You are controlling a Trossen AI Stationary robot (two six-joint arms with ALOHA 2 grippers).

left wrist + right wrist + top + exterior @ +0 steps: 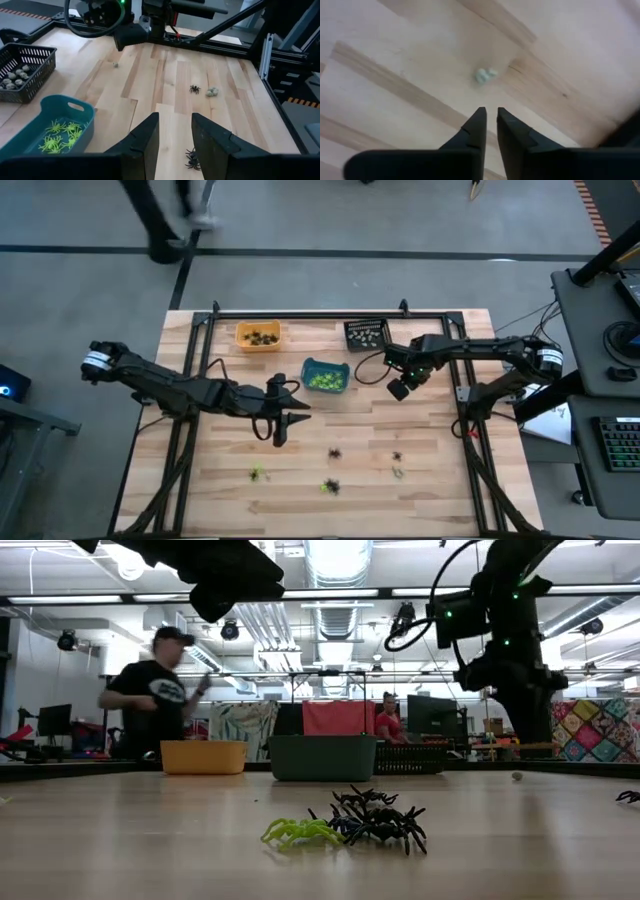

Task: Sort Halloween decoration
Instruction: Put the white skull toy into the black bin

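Open wood in the middle, bins and arms at the back

Three bins sit in a row near the far edge of the table [230, 490]: the orange bin [257, 336], the teal bin [324, 375] a bit nearer, and the black basket [366, 333]. The right end effector [399, 389] hangs just beside the teal bin, so that gap is tight. The left end effector [281, 428] reaches in over the middle of the table. Little spiders [331, 485] lie scattered on the near part, some of them touching, with bare wood around them. The near left corner is bare wood. A black frame [330, 313] runs along the back and down the sides.
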